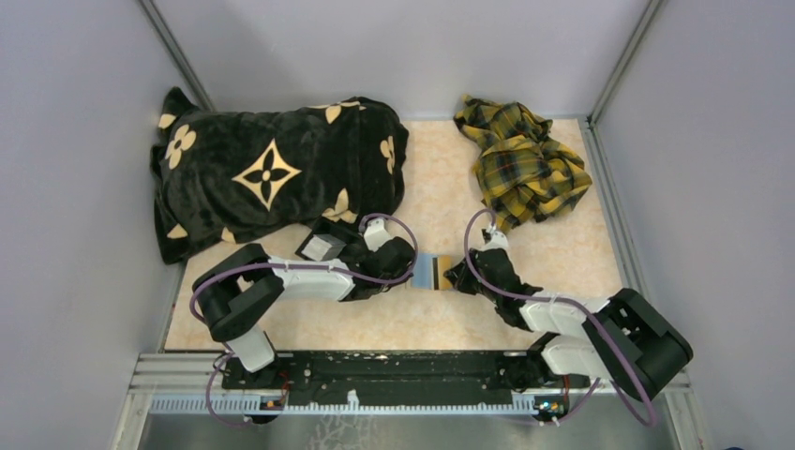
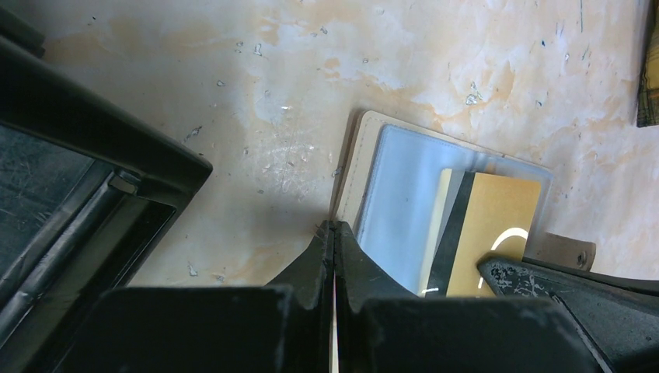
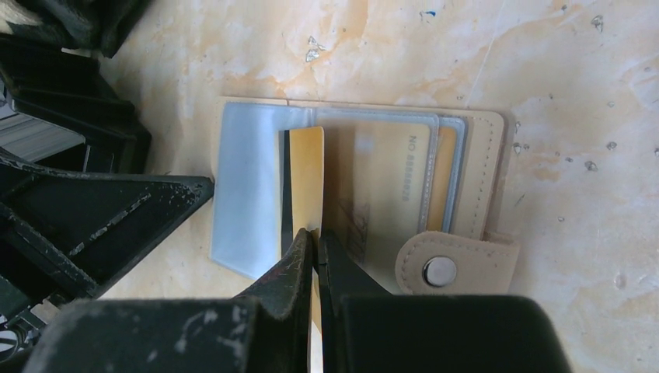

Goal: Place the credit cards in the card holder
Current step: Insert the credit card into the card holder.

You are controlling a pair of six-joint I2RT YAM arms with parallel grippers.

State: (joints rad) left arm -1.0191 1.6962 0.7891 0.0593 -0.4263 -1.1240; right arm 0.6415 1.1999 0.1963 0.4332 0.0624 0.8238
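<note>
**A:** Entry one, top view?

**B:** Card holder [image 1: 433, 272]: tan, open flat on the marbled table [image 1: 441, 323], mid-table between the two grippers. Black blanket with gold flowers [image 1: 272, 173] at far left, yellow plaid cloth [image 1: 520, 159] at far right. Grey walls [image 1: 75, 187] flank both sides. Bare surface shows between the two fabrics and on the holder's near side.

**A:** What do the wrist views add?

**B:** Right gripper [image 3: 314, 237]: jaws pinched on a gold card [image 3: 305, 171] with a black stripe. The card lies across the clear sleeve [image 3: 249, 186]; I cannot tell whether it is over or under the film. Second card [image 3: 381, 186]: printed number, seated in the pocket. Snap tab [image 3: 466, 260]: juts off the holder's edge.

Left gripper [image 2: 335, 227]: jaws closed together, tips at the holder's tan edge. I cannot tell whether they grip it. Black-rimmed frame [image 2: 116, 144]: close beside that gripper.
</note>
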